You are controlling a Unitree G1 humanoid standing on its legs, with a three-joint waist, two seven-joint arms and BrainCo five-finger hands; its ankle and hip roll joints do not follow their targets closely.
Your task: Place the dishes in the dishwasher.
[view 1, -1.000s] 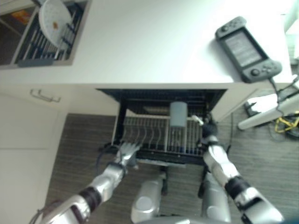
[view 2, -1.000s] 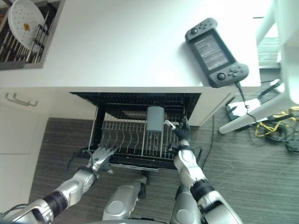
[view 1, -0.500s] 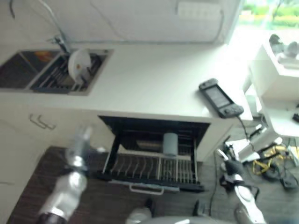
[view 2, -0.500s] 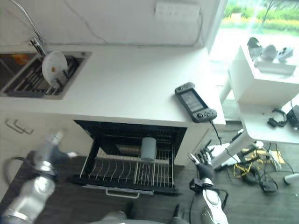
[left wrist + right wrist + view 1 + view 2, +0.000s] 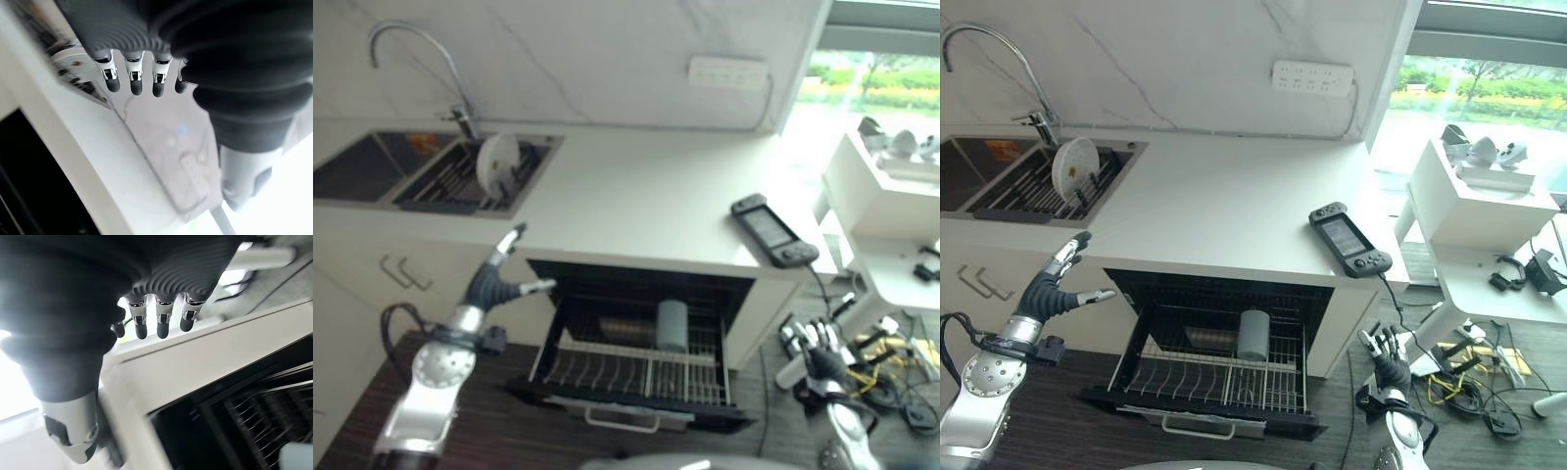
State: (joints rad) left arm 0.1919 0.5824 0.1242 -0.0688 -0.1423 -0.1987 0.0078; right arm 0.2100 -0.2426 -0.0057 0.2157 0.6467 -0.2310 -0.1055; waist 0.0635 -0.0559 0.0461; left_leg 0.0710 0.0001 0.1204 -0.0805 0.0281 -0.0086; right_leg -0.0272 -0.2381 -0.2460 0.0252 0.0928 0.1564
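Both hands have left the rack [image 5: 1214, 382]; probably one cup [image 5: 1253, 335] inside.

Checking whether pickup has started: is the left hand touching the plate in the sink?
Apart: right eye view shows the left hand well short of the plate.

1. Dishwasher rack [image 5: 1214, 382] pulled out, tine rows bare on the left; grey cup [image 5: 1253, 335] upright near the middle.
2. Counter [image 5: 1224, 206] wide and bare between sink rack [image 5: 1033, 191] with plate [image 5: 1073, 166] and game controller [image 5: 1349, 240].
3. Left hand [image 5: 1050, 289], fingers spread, in free air just beside the counter edge.
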